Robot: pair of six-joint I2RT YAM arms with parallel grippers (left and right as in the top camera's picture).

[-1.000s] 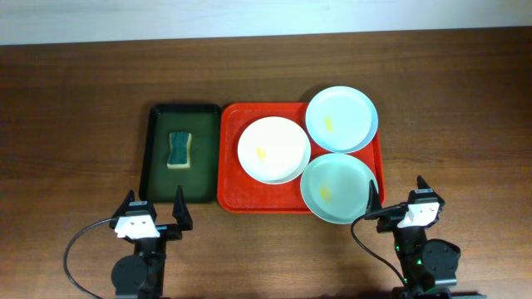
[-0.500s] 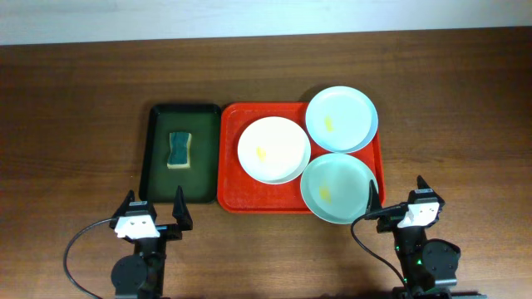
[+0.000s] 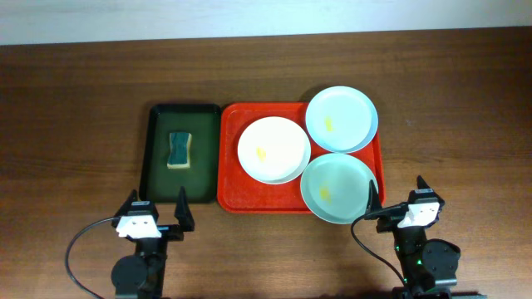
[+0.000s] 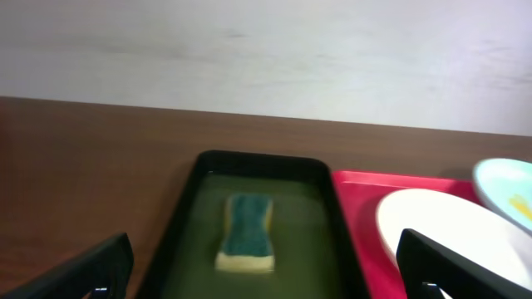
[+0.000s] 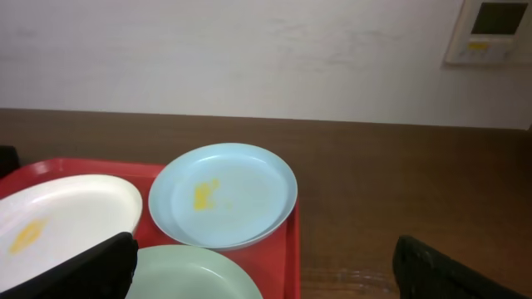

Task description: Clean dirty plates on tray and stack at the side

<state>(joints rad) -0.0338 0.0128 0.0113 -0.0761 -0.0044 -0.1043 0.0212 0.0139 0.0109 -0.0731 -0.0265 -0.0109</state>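
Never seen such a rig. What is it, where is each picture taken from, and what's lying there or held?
Two robot arms sit at a wooden table. The left gripper and right gripper, two fingers each, are open and hold nothing. One picture looks straight down; the other two come from wrist cameras, each arm's fingers dark in the lower corners. A red tray carries a white plate, a pale blue plate and a mint plate, each smeared yellow. Beside it, a dark green tray holds a sponge.

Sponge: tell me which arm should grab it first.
Left. The open left pincer sits just in front of the dark green tray holding the sponge; the right pincer is beyond the red tray, farther from it.
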